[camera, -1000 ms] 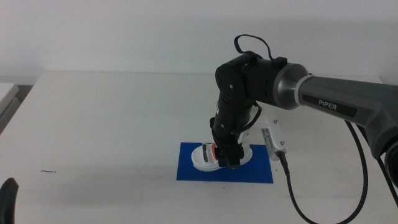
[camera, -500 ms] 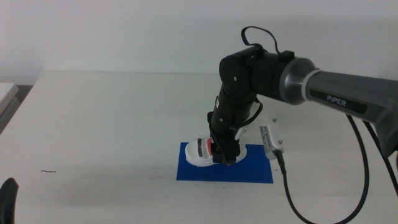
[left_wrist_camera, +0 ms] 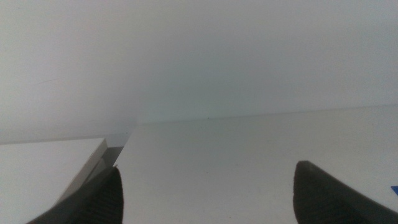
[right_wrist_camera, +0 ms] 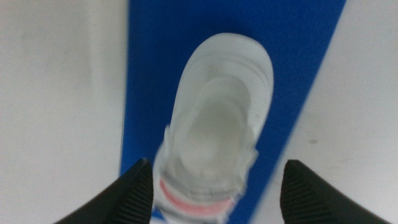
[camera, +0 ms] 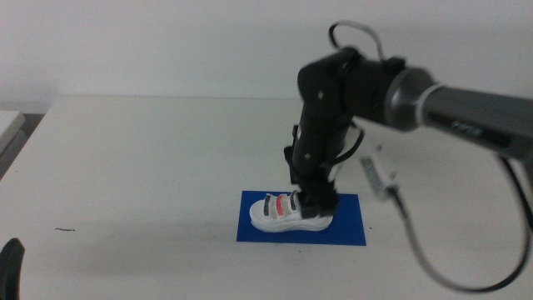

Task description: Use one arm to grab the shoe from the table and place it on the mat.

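right gripper (camera: pixel 315 198): positioned directly above the heel end of the shoe (camera: pixel 289 212), at the end of the arm (camera: pixel 391 92) entering from the right side of the middle view. in the right wrist view the gripper (right_wrist_camera: pixel 211 186) has its two dark jaws spread wide, one on each side of the shoe (right_wrist_camera: pixel 214 149), with clear space only between the right jaw and the shoe's side. nothing is held. in the middle view the lower part of the gripper overlaps the shoe's heel end; whether it touches there cannot be determined

shoe: white, chunky sole, resting upright on its sole on the mat (camera: pixel 350 229). two dark straps and one red strap visible across the top in the middle view. toe end points toward the left side of that view. in the right wrist view the shoe lies along the length of the mat (right_wrist_camera: pixel 292 56), blue showing on both sides of it

mat: blue rectangle lying flat on the table (camera: pixel 150 175), nearer the front edge than the back

left gripper (left_wrist_camera: pixel 205 193): waiting at the lower left corner of the middle view, well apart from the mat. jaws stand wide apart in the left wrist view, with only the table (left_wrist_camera: pixel 249 155) surface between them
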{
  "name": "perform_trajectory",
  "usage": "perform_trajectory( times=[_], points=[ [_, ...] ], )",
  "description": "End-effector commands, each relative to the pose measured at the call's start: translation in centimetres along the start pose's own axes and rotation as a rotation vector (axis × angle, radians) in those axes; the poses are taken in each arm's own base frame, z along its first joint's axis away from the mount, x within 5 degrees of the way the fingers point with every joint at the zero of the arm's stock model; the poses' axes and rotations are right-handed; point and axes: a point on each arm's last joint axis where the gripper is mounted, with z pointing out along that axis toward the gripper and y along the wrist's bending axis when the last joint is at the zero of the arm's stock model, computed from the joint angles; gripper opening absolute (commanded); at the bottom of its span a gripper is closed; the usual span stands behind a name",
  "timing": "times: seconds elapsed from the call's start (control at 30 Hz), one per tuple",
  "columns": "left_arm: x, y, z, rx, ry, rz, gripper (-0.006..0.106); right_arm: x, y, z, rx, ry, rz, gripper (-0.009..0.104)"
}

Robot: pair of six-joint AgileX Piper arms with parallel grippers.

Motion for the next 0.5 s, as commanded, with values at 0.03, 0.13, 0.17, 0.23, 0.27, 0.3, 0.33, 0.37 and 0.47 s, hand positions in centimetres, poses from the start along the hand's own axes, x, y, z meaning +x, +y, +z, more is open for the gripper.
perform_trajectory(
  times=[0.03,0.13,0.17,0.23,0.27,0.3,0.33,0.37,0.47],
  points=[
    [-0.1,0.0,0.0,0.001,-0.007,-0.005,0.094,-1.5,-0.2,-7.2,-0.104,-0.034,-0.344,0.052],
    [-0.1,0.0,0.0,0.001,-0.007,-0.005,0.094,-2.8,-1.4,-13.2,-0.234,-0.128,-0.963,0.052],
    [-0.1,0.0,0.0,0.001,-0.007,-0.005,0.094,-2.9,-2.1,-15.1,-0.278,-0.133,-1.058,0.052],
    [-0.1,0.0,0.0,0.001,-0.007,-0.005,0.094,-3.4,-3.4,-18.3,-0.36,-0.143,-1.143,0.052],
    [-0.1,0.0,0.0,0.001,-0.007,-0.005,0.094,-3.6,-4.2,-19.9,-0.403,-0.145,-1.161,0.052],
    [-0.1,0.0,0.0,0.001,-0.007,-0.005,0.094,-3.9,-5.0,-21.3,-0.44,-0.15,-1.16,0.052],
    [-0.1,0.0,0.0,0.001,-0.007,-0.005,0.094,-4.3,-5.7,-22.6,-0.477,-0.156,-1.156,0.052],
    [-0.1,0.0,0.0,0.001,-0.007,-0.005,0.094,-4.6,-6.4,-23.8,-0.509,-0.161,-1.152,0.052],
    [-0.1,0.0,0.0,0.001,-0.007,-0.005,0.094,-5.5,-8.7,-27.4,-0.651,-0.164,-1.133,0.051]
  ],
)
